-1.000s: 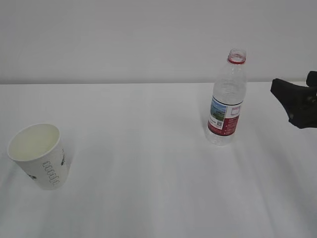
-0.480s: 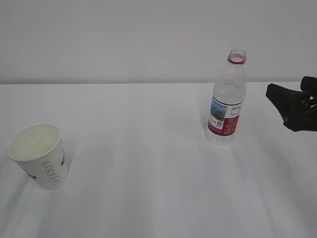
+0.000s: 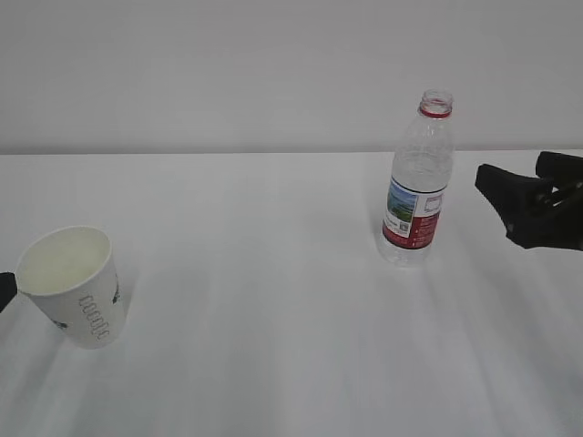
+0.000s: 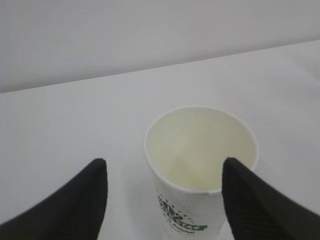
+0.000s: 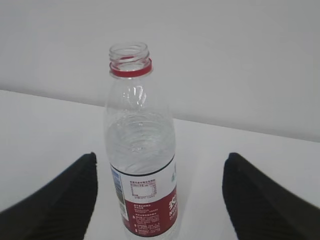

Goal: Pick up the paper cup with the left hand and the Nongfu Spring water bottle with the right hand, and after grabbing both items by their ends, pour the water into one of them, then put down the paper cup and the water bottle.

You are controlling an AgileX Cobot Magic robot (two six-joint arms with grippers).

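Fingers of both grippers stand spread wide and empty, flanking paper cup [image 4: 200, 167] and water bottle [image 5: 141, 150] untouched.

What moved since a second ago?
The right hand slid left toward the water bottle, open and not touching it. The left hand just peeked in at the left edge beside the paper cup. Cup and bottle stayed put, both upright.
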